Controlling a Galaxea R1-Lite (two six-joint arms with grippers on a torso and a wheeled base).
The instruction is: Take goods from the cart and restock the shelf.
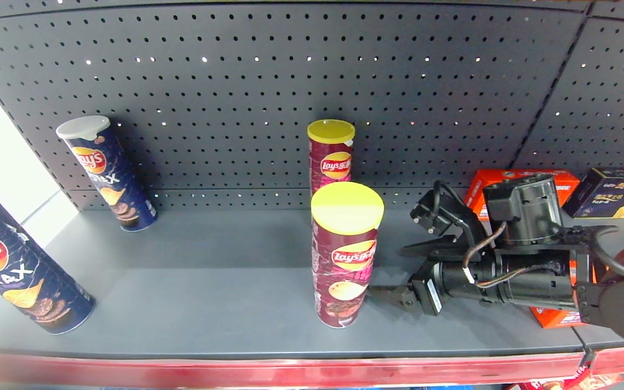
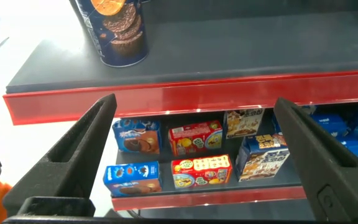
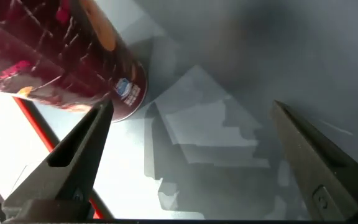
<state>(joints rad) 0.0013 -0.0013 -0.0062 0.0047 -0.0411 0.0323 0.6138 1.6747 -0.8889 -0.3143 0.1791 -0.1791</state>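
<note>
The head camera is looking forward and down, from close range, onto the grey shelf board (image 1: pixel 209 281), with the pegboard back (image 1: pixel 290 81) at 12 o'clock. The left wrist camera is sitting lower and farther out, facing the red front lip (image 2: pixel 197 96) and the boxes (image 2: pixel 194 155) beneath. It is sharing the blue can (image 1: pixel 19 276) (image 2: pixel 120 31), at 8 o'clock in the head view, with the head camera. The right wrist camera is hovering very near the board, sharing the front maroon can (image 3: pixel 55 56) (image 1: pixel 344 254) with the head view.

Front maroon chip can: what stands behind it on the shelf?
A second maroon can with a yellow lid stands upright behind the front can, near the pegboard wall. Its lower part is covered by the front can.
</note>
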